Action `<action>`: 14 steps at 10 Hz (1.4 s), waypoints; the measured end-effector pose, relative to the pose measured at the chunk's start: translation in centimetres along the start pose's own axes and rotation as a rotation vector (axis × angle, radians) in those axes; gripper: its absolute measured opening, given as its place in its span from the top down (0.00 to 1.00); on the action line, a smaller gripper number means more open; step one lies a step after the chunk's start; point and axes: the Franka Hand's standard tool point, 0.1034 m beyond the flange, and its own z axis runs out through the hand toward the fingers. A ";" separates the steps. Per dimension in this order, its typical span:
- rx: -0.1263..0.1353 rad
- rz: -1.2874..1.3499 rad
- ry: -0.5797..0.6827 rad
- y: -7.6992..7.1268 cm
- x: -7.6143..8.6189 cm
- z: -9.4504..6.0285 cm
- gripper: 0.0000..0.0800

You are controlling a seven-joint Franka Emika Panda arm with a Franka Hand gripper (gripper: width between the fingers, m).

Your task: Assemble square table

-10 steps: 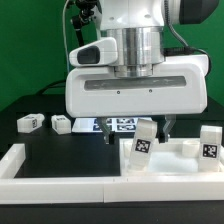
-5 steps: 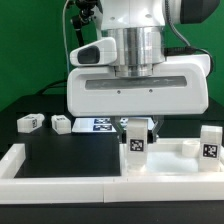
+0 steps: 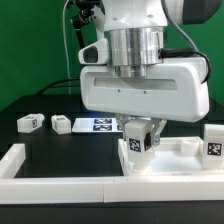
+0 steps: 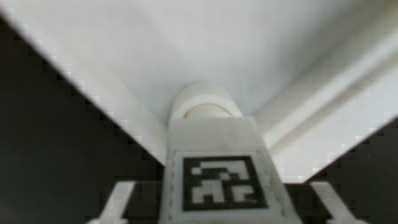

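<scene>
A white block leg [image 3: 138, 142] with a black-and-white tag stands slightly tilted on the near left corner of the white square tabletop [image 3: 175, 163]. My gripper [image 3: 138, 135] is shut on this leg. In the wrist view the leg [image 4: 217, 150] runs up the middle with its tag facing the camera, a finger [image 4: 125, 205] on either side, and the tabletop [image 4: 267, 50] behind it. A second leg [image 3: 213, 143] stands upright at the tabletop's edge on the exterior view's right. Two more legs [image 3: 28, 123] [image 3: 62, 124] lie on the black table at the exterior view's left.
The marker board [image 3: 100, 124] lies flat behind the gripper. Low white wall bars [image 3: 60, 188] run along the front and the exterior view's left edge [image 3: 12, 158]. The big white gripper housing hides the middle of the scene.
The jaws have closed on the tagged leg that stood on the tabletop's corner. The leg now sits tilted in the grip.
</scene>
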 end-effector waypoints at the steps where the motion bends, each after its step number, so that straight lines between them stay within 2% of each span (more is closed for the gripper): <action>1: 0.017 0.237 -0.034 -0.2 -0.4 0.0 0.65; 2: 0.044 0.407 -0.064 -0.5 -0.6 0.1 0.65; 3: 0.061 0.516 -0.084 -0.5 -0.6 0.1 0.65; 6: 0.058 0.575 -0.087 -0.5 -0.7 0.2 0.65; 7: 0.058 0.574 -0.087 -0.5 -0.7 0.2 0.56; 8: 0.056 0.476 -0.079 -0.5 -0.7 0.1 0.56; 9: 0.052 0.356 -0.073 -0.5 -0.7 0.0 0.34; 10: 0.031 0.164 -0.074 -0.5 -0.8 -0.4 0.22; 11: 0.032 0.019 -0.065 -0.5 -0.7 -0.5 0.22; 13: 0.033 -0.059 -0.062 -0.4 -0.6 -0.3 0.19; 14: 0.026 -0.198 -0.052 -0.4 -0.6 -0.4 0.19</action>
